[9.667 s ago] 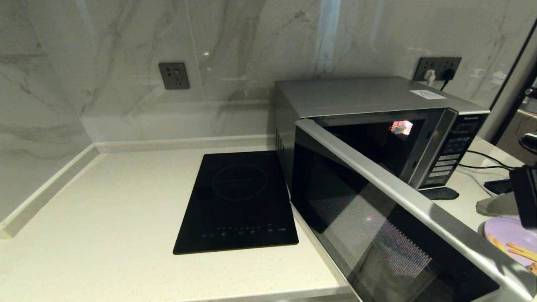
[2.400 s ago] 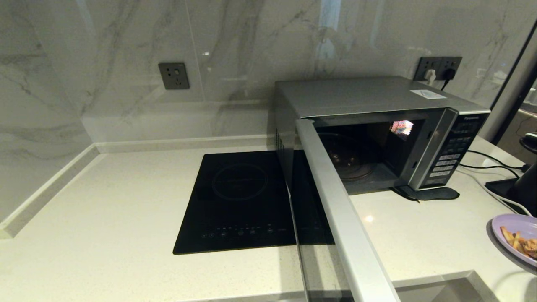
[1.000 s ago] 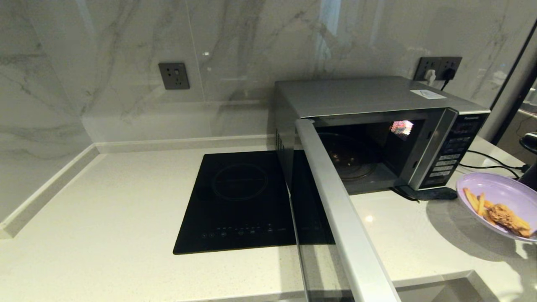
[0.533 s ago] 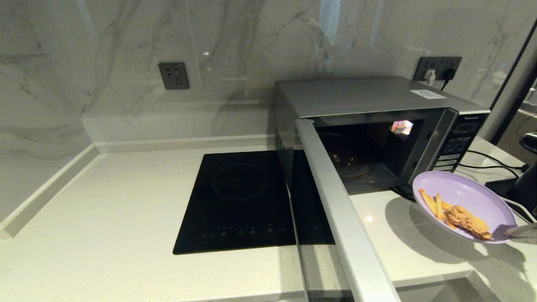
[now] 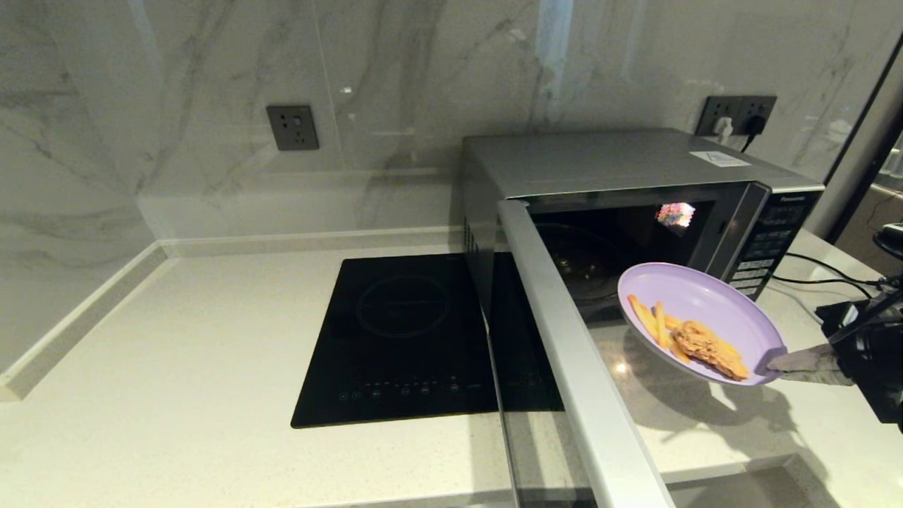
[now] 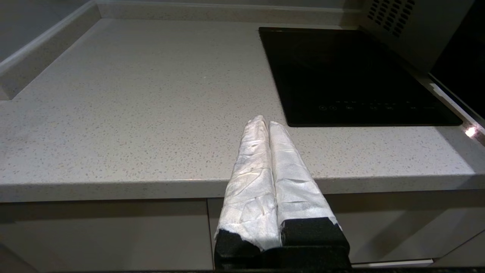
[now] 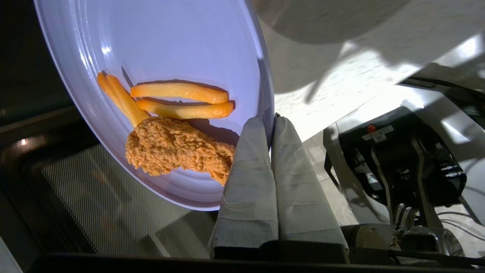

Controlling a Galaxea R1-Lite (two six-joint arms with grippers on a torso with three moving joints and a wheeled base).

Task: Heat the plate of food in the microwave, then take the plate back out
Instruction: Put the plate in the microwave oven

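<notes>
**Plate nearly at the oven mouth**

The plate of food (image 5: 705,328), pinched at its rim by the right gripper (image 5: 779,363) with jaws clamped tight, hangs tilted before the open microwave (image 5: 635,166). Best level it first, then slide inward, clear of the door (image 5: 564,353). The left gripper (image 6: 265,123) sits closed and empty at the desk (image 5: 176,353) edge.

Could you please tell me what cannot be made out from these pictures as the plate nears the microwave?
- Microwave cavity floor: in the head view the plate of food and the open door hide most of it.
- Button labels on the panel: too small in the head view.
- Right gripper: shut on the plate rim; its lower finger is hidden under the plate in the head view.
- Left gripper: shown only in its wrist view.
</notes>
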